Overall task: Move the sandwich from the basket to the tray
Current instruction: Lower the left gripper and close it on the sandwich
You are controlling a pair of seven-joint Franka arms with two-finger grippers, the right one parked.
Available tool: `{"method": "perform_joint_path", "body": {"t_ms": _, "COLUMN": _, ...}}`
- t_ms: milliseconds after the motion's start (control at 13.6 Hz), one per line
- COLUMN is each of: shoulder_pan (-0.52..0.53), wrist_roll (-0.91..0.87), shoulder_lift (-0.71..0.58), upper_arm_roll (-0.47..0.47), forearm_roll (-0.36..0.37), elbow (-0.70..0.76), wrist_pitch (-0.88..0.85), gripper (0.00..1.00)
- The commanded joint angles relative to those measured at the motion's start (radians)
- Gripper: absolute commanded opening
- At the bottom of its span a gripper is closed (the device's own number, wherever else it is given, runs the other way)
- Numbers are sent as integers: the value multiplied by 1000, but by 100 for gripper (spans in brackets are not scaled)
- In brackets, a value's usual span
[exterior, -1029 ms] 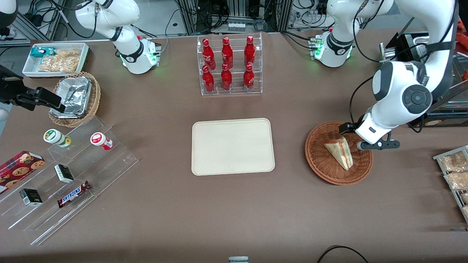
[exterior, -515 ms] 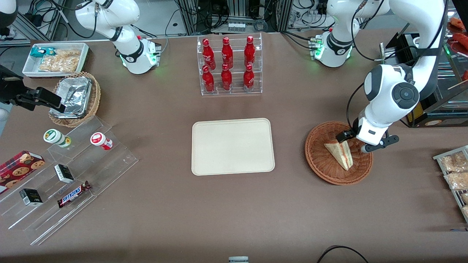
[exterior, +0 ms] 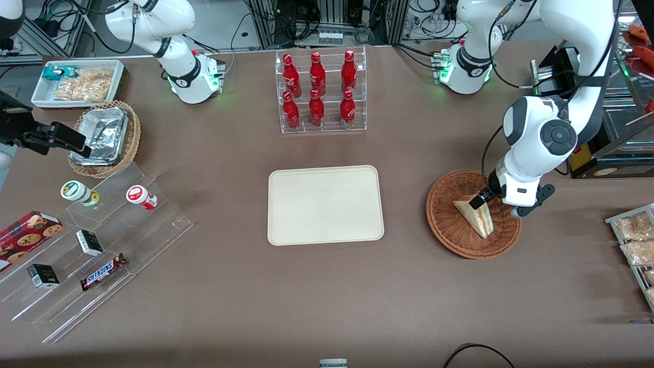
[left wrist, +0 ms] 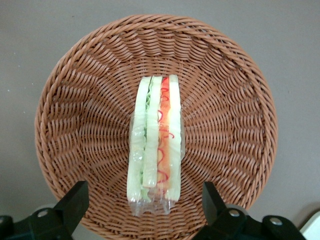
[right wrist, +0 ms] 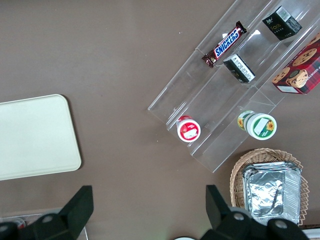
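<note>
Brown table, pincer spread wide above sandwich, basket

Clear acrylic rack near the table edge farthest from the front camera, six red bottles upright in two rows. Toward the parked arm's end: white bin of snack packets; tan wicker basket holding foil container; stepped acrylic stand with two small jars, two dark boxes, Snickers bar, cookie box.
</note>
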Motion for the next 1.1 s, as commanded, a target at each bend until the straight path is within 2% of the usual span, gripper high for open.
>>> {"method": "perform_joint_path", "body": {"t_ms": 0, "shoulder_pan": -15, "wrist_roll": -81, "shoulder_lift": 39, "upper_arm_roll": -5, "forearm_roll": -5, "elbow": -5, "wrist_pitch": 55, "gripper": 100}}
{"method": "perform_joint_path", "body": {"t_ms": 515, "shoulder_pan": -13, "wrist_roll": -77, "shoulder_lift": 116, "upper_arm_roll": -5, "forearm_roll": -5, "elbow": -1, "wrist_pitch": 121, "gripper": 100}}
{"method": "perform_joint_path", "body": {"t_ms": 588, "shoulder_pan": -13, "wrist_roll": -77, "shoulder_lift": 115, "upper_arm_roll": -5, "forearm_roll": -5, "elbow": 1, "wrist_pitch": 118, "gripper": 87}}
{"method": "perform_joint_path", "body": {"t_ms": 662, "shoulder_pan": -12, "wrist_roll": -66, "shoulder_lift": 110, "upper_arm_roll": -5, "forearm_roll": -5, "elbow": 1, "wrist_pitch": 110, "gripper": 40}}
{"method": "perform_joint_path", "body": {"t_ms": 735, "shoulder_pan": -10, "wrist_roll": -61, "shoulder_lift": 106, "upper_arm_roll": -5, "forearm_roll": 1, "elbow": -1, "wrist_pitch": 107, "gripper": 15}}
{"method": "perform_joint_path", "body": {"t_ms": 809, "shoulder_pan": -10, "wrist_roll": -32, "shoulder_lift": 102, "upper_arm_roll": -3, "forearm_roll": 1, "elbow": -2, "wrist_pitch": 100, "gripper": 10}}
{"method": "perform_joint_path", "body": {"t_ms": 1029, "shoulder_pan": -7, "wrist_roll": 93, "shoulder_lift": 63, "upper_arm_roll": -2, "forearm_roll": 1, "elbow": 4, "wrist_pitch": -14, "gripper": 8}}
